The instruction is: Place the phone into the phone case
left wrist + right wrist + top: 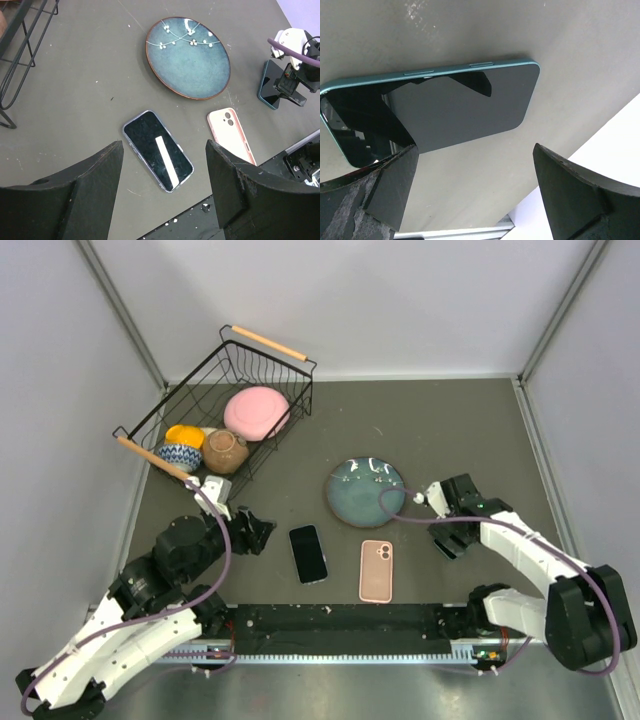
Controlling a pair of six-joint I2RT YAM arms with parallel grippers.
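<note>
A black-screened phone (308, 553) with a clear rim lies flat near the table's front; the left wrist view shows it (157, 150) too. A pink phone-shaped piece (376, 570) with two camera holes lies back up to its right, also in the left wrist view (231, 135). A teal-edged phone (435, 110) lies screen up under my right gripper (475, 175), which hovers open just above it; it also shows in the top view (443, 545). My left gripper (164, 165) is open and empty, above and left of the black phone (258, 530).
A teal glazed plate (366, 492) sits behind the phones. A black wire basket (290, 375) at the back left holds a pink bowl (256, 412), a brown pot, an orange item and a patterned bowl. Grey walls stand at the back, left and right.
</note>
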